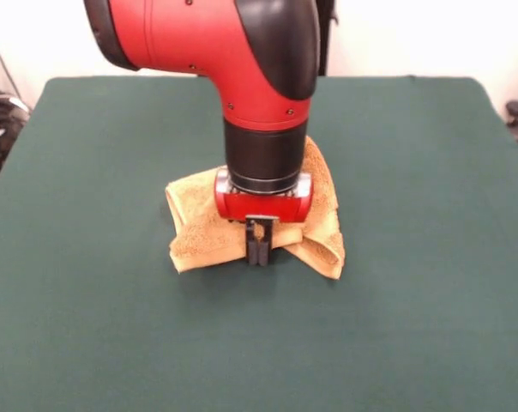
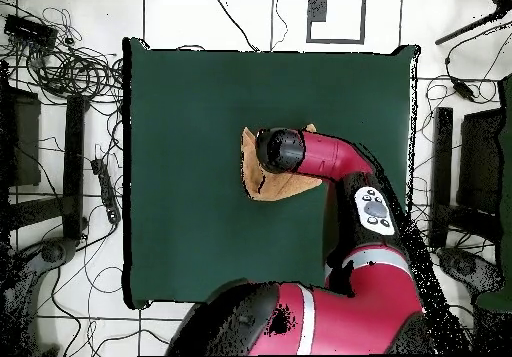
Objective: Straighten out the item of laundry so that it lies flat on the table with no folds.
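The item of laundry [image 1: 195,232] is a mustard-yellow towel, bunched and folded near the middle of the table [image 1: 413,172]. It rises in crumpled lobes to the left and right of my gripper [image 1: 258,253]. The gripper points straight down at the towel's front edge, its black fingers close together with a bit of yellow cloth between them. In the overhead view the towel [image 2: 268,186] shows only in part under the arm's wrist, which hides the gripper.
The red and black arm [image 2: 330,158] reaches over the table's [image 2: 180,123] right half in the overhead view. Cables and equipment [image 2: 60,73] lie on the floor beyond the table's edges.
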You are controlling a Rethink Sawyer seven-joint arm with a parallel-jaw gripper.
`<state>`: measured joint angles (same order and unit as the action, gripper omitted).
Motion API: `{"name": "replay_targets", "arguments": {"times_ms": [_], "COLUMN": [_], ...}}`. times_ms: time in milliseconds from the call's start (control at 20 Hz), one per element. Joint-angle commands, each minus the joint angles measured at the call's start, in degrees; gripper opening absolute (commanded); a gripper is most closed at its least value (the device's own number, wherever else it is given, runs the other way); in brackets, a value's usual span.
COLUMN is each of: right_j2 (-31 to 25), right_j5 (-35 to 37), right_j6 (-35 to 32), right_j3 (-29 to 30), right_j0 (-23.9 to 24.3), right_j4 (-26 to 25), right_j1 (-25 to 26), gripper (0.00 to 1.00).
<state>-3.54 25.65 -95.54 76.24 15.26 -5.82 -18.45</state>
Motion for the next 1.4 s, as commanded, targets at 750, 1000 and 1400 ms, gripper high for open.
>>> {"name": "replay_targets", "arguments": {"times_ms": [750, 1000, 1400], "right_j2": [-7.28, -7.23, -8.66], "right_j5": [1.62, 2.90, -4.84], "right_j6": [-2.34, -3.86, -4.28], "right_j3": [8.44, 14.98, 22.18], "right_j0": [1.96, 1.21, 2.98], "right_j4": [-2.22, -1.17, -3.02], "right_j1": [-3.24, -10.25, -14.43], "gripper": [0.00, 0.00, 0.00]}}
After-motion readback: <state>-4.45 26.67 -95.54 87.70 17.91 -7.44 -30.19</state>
